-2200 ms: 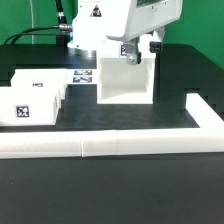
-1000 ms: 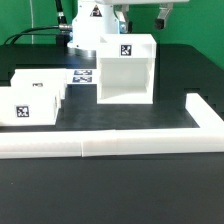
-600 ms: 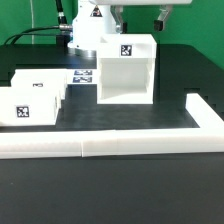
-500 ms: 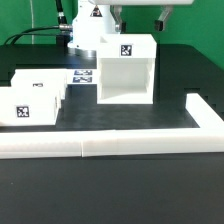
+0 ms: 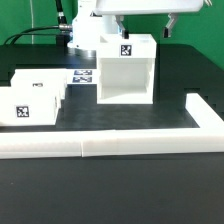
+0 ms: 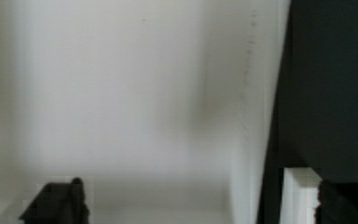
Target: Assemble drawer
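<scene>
Overhead, the gripper (image 5: 145, 28) hangs with its fingers (image 5: 168, 25) spread wide and nothing between them. Directly beneath it stands the drawer housing (image 5: 125, 78), upright on the dark table (image 5: 120, 190), a square tag high on its front, clear of the fingers. In the wrist view both fingertips (image 6: 60, 203) show far apart with the housing's white surface between them. Two small trays (image 5: 30, 100) sit side by side, lower than the gripper and well off to the exterior view's left. The marker board (image 5: 85, 75) lies between trays and housing, and the long white bar (image 5: 110, 147) runs nearer the camera
</scene>
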Robot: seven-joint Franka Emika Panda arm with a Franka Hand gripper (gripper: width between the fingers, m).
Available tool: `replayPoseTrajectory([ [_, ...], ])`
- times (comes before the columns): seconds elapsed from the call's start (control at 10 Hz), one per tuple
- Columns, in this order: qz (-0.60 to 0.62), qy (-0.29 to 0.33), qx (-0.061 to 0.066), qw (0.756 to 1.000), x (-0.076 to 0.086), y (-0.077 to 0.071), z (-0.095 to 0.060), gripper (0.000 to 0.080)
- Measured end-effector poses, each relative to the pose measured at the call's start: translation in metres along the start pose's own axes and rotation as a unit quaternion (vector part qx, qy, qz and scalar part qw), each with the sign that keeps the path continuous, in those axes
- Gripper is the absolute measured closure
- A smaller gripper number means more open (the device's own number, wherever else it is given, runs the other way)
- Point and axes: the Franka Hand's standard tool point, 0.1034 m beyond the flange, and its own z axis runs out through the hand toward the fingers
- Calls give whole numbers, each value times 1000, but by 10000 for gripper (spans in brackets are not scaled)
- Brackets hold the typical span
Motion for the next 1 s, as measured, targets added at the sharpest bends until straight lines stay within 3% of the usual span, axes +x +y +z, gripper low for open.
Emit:
replayPoseTrajectory([
  [0.2, 0, 0, 0, 1000, 0, 0, 0, 150],
  [0.3, 9, 9, 6, 1000, -3, -4, 3, 150],
  [0.6, 32, 17, 21, 999, -24, -11, 20, 150],
  [0.8, 30, 15, 21, 999, -29, -14, 25, 150],
  [1.0, 29, 15, 20, 999, -30, -13, 25, 373],
])
